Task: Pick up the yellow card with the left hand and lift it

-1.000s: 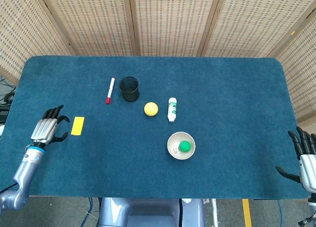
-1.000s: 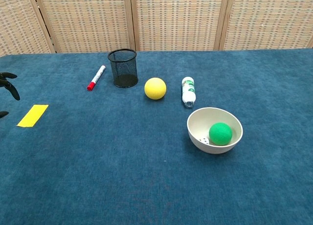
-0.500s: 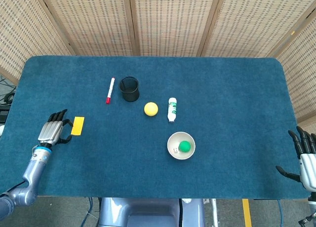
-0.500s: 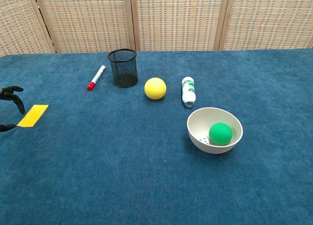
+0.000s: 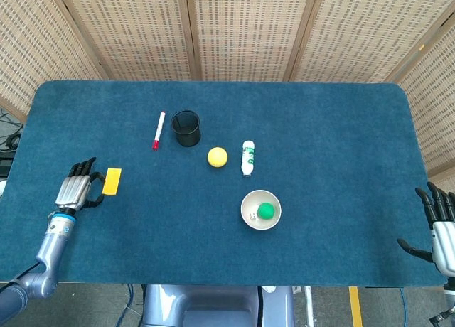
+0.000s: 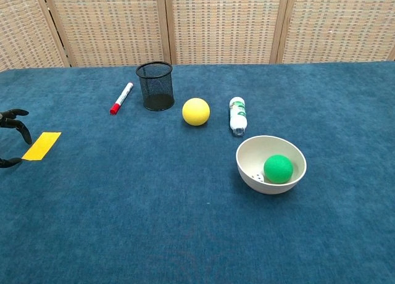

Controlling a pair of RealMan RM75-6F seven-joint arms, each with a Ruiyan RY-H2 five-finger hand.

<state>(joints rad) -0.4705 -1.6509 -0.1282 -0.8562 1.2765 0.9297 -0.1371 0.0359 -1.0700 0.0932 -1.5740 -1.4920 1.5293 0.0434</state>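
Note:
The yellow card [image 5: 111, 180] lies flat on the blue table cloth near the left edge, and shows as a slanted strip [image 6: 41, 145] in the chest view. My left hand [image 5: 77, 189] rests just left of the card with its fingers spread, holding nothing; only its dark fingertips [image 6: 22, 133] reach into the chest view, close beside the card's left end. Whether they touch it I cannot tell. My right hand [image 5: 440, 227] stays at the table's front right corner, fingers spread and empty.
A red-capped marker [image 5: 158, 130], a black mesh cup [image 5: 186, 128], a yellow ball [image 5: 217, 156] and a small white bottle [image 5: 247, 158] sit mid-table. A white bowl [image 5: 249, 201] holds a green ball [image 5: 265, 210].
Over the last second my left hand moved right toward the card and slightly nearer the front edge; in the last half second it barely shifted. The card and right hand are unchanged.

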